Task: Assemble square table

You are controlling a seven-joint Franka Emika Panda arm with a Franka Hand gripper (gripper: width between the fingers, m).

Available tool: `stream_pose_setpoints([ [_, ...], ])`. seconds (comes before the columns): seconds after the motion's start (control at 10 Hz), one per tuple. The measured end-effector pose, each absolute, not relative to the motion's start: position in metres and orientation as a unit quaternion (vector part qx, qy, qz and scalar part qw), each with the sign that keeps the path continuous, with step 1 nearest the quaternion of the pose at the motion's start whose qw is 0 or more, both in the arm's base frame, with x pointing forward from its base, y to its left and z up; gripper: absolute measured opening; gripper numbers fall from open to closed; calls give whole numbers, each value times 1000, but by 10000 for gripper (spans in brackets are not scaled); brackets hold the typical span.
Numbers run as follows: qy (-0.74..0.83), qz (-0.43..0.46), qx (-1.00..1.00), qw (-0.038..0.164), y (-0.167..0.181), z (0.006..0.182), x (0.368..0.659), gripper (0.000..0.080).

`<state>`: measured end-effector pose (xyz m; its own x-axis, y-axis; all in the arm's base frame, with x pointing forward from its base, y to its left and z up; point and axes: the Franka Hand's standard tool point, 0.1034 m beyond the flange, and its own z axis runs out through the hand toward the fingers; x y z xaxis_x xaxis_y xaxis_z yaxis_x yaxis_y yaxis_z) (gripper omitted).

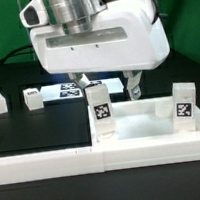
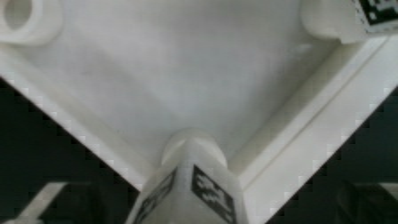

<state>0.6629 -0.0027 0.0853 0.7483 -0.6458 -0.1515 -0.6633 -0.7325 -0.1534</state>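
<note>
Fingers [image 1: 134, 84] spread wide, gripping nothing, over the square table top [image 1: 142, 129]; two upright legs [image 1: 99, 110] look mounted, two loose legs [image 1: 32, 97] wait on the table [image 1: 41, 130].

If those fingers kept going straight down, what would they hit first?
Likely the white table top, since the upright leg stands between the open fingers; one finger might graze it, though, as depth is unclear.

Broad white rounded gripper [image 1: 108, 85] housing beneath a shiny grey wrist cylinder [image 1: 74, 5], with two grey fingers [image 1: 134, 83].
</note>
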Motion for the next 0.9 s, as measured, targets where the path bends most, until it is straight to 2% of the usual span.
stream_pose_setpoints([
  [0.1, 269, 14, -959, 87, -8, 85, 667, 649],
  [0.4, 119, -19, -989, 80, -11, 84, 671, 649],
  [0.7, 102, -24, -991, 80, -13, 83, 672, 649],
  [0.9, 126, -22, -988, 81, -13, 83, 672, 384],
])
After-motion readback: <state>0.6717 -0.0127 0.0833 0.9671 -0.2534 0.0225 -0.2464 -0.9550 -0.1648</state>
